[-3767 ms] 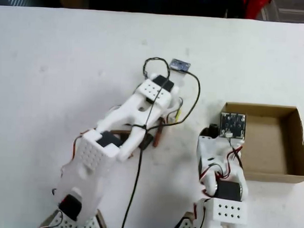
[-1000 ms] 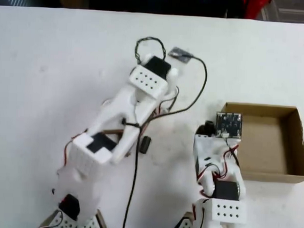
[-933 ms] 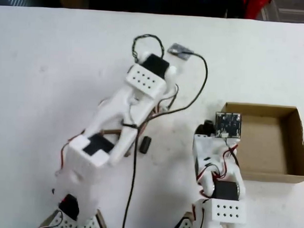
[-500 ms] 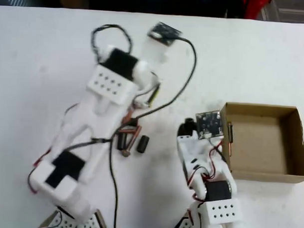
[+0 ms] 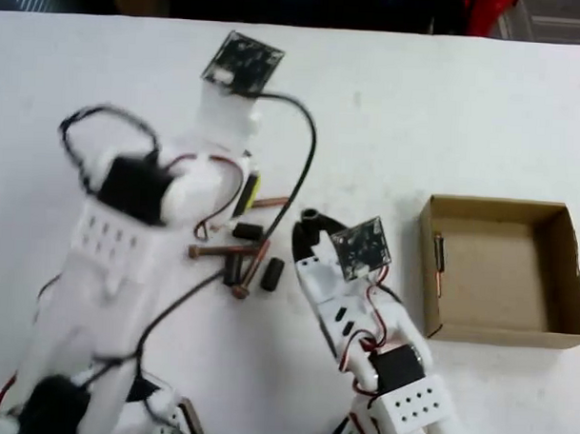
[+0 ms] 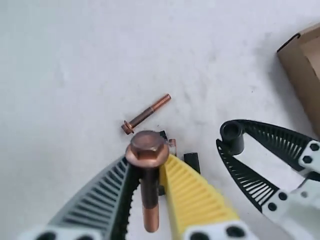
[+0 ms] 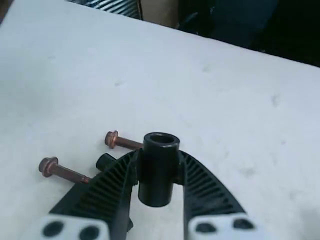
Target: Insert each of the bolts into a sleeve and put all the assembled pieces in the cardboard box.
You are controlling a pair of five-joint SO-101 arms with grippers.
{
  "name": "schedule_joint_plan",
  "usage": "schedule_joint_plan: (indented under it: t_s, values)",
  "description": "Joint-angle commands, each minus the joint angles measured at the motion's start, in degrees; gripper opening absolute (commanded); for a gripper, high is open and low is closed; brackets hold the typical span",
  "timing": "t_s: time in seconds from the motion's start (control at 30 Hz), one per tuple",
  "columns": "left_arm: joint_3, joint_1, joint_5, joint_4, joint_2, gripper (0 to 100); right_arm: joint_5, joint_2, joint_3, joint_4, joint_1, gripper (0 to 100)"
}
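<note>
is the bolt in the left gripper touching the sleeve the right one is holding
Apart. The left wrist view shows a plain strip of bare table between the held bolt and the black sleeve.

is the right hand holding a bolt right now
No, the right hand is closed on a black sleeve with a hollow end, not a copper-coloured bolt.
</note>
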Motion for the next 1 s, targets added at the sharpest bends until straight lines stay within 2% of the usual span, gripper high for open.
schedule_joint_plan:
  t_s: [0.0,0.2,0.4,0.53,0.77,0.97]
  values:
    - [12.31,-0.40,-0.09,-13.27,-14.90,2,-0.35,-0.75,-0.97,-2.86,-2.24,1.7]
    - [34.99,-0.04,0.00,-33.76,-29.93,2,-0.44,-0.75,-0.79,-5.85,-4.70,1.7]
    - [47.30,0.04,0.00,-47.30,-40.31,2,-0.44,-0.66,-0.62,-11.56,-7.78,1.7]
    - [48.53,0.13,0.35,-48.53,-43.56,2,-0.44,-0.75,-0.62,-13.49,-9.80,1.7]
    - [48.44,0.22,5.98,-48.70,-44.70,2,-0.44,-0.84,0.09,-13.67,-10.15,1.7]
    - [48.88,5.32,5.89,-52.84,-44.53,2,-0.35,-7.78,2.90,-13.32,-10.24,1.7]
